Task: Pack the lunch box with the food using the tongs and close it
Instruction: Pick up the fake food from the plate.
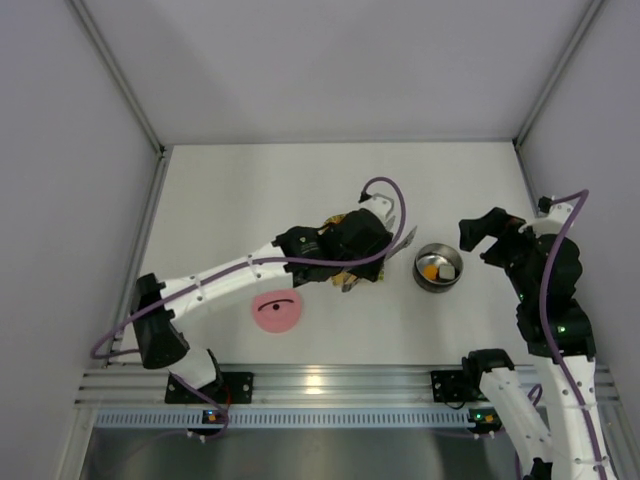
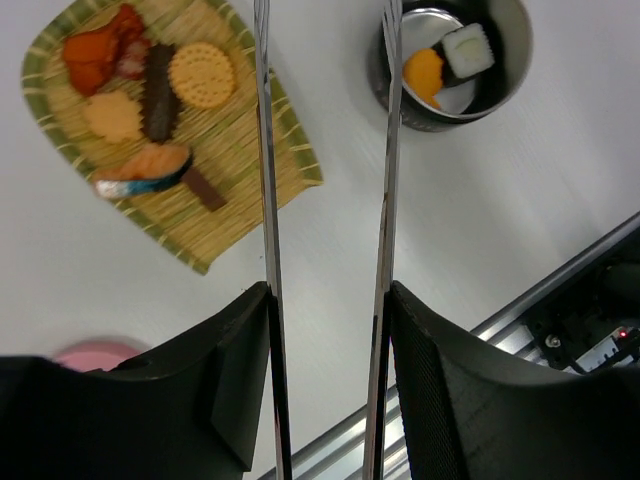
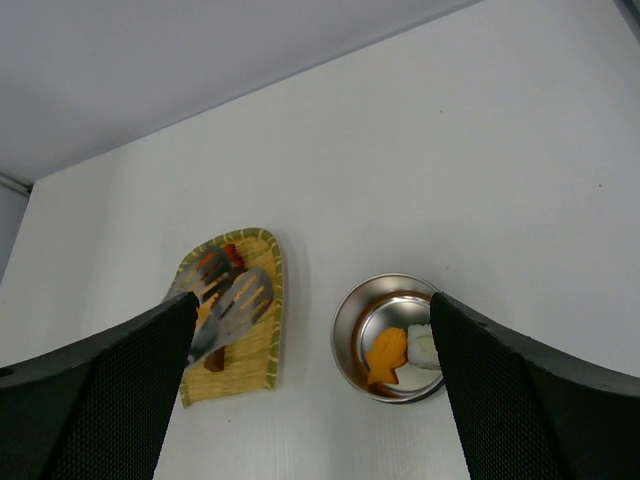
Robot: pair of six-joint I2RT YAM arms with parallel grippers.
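Steel lunch box (image 2: 425, 118): upright and uncovered on the white desk (image 1: 250, 200). It stands right of the yellow woven tray (image 2: 235, 135), near it but not touching.
Lid (image 1: 278, 312): pink, lying flat on the desk with its black curved handle up. It is near the front edge, left of the tray and well apart from the lunch box.
Packed food (image 3: 390, 352): two pieces on the box floor, an orange piece (image 2: 424, 75) and a white dark-edged chunk (image 2: 468, 50), side by side and touching.
Unpacked food: on the tray are a round biscuit (image 2: 201, 75), a paler tan round (image 2: 112, 116), a red-orange lump (image 2: 100, 50), a dark brown ridged bar (image 2: 158, 95), a pink-and-grey slice (image 2: 145, 168) and a small brown stick (image 2: 203, 188).
Tongs (image 2: 265, 200): silver, with two slim arms running forward from the left wrist camera and a clear gap between them. The slotted tips show over the tray in the right wrist view. Contact of tips with food: cannot tell.
Left gripper (image 2: 328, 320): above the tray. The jaws are pinching the tongs from outside, one black finger (image 2: 230, 370) against each arm.
Right gripper (image 3: 312, 310): raised to the right of the lunch box, which shows between its fingers in its own camera. The jaws are spread wide with nothing between them.
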